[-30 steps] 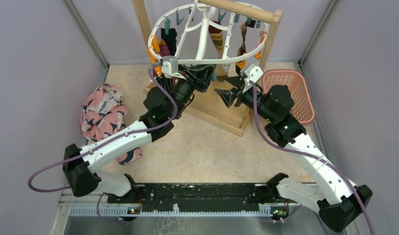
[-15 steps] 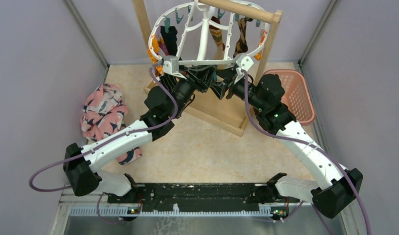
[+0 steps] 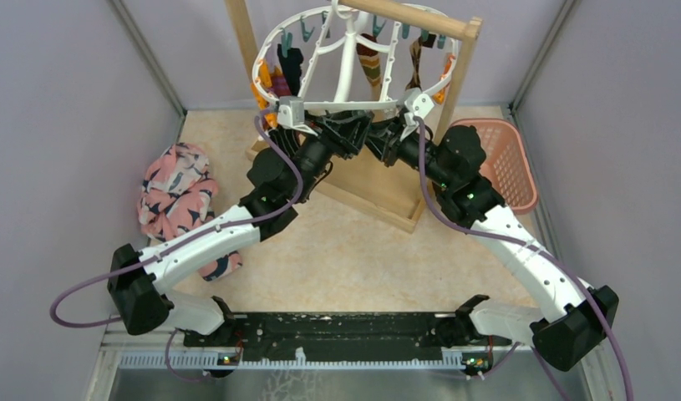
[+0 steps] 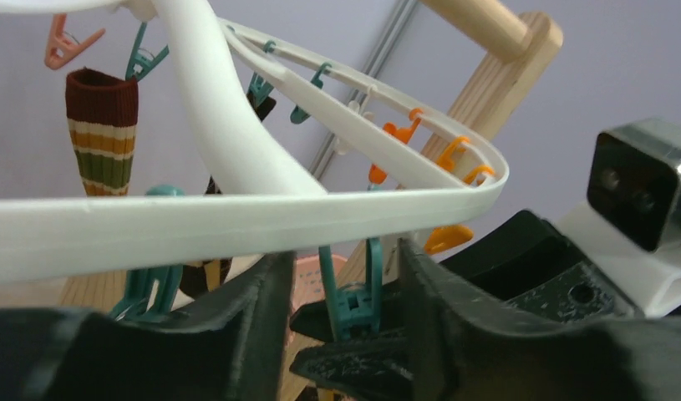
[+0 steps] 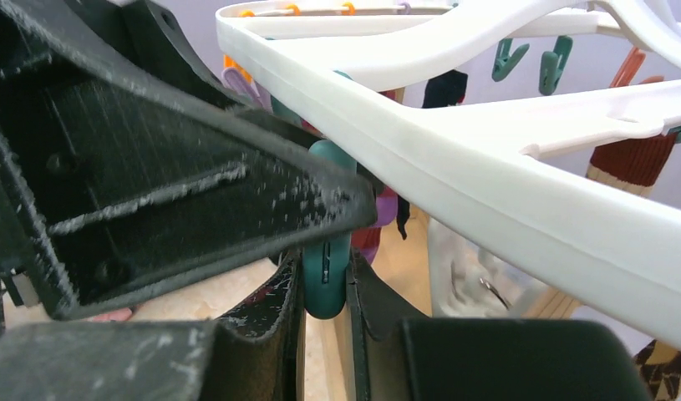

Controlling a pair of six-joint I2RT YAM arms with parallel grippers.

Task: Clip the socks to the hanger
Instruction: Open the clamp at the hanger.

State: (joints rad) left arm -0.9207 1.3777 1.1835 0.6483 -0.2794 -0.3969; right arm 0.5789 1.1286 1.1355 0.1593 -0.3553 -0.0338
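Observed condition: the hanger (image 3: 345,105), a white oval frame, hangs by its central hook from the top bar of the wooden rack (image 3: 374,180) at the back of the table. Several socks (image 3: 371,65) hang from clips on its far and left sections; a striped one, a black one and a dark patterned one can be made out.

Both arms reach up and meet under the near rim of the hanger.

Right gripper (image 5: 324,288): its two fingers are pressed against either side of a teal clip (image 4: 353,305) that hangs from the near rim. I judge it clamped on that clip.

Left gripper (image 4: 341,276): its jaws stand apart. The same teal clip and the tips of the right gripper sit in the gap between its fingers. No contact between the left fingers and the clip can be confirmed. No sock shows in either gripper.

Surroundings: a pink cloth (image 3: 176,188) with a dark bird print lies bunched on the table to the left. A pink lattice basket (image 3: 520,154) stands to the right of the rack.
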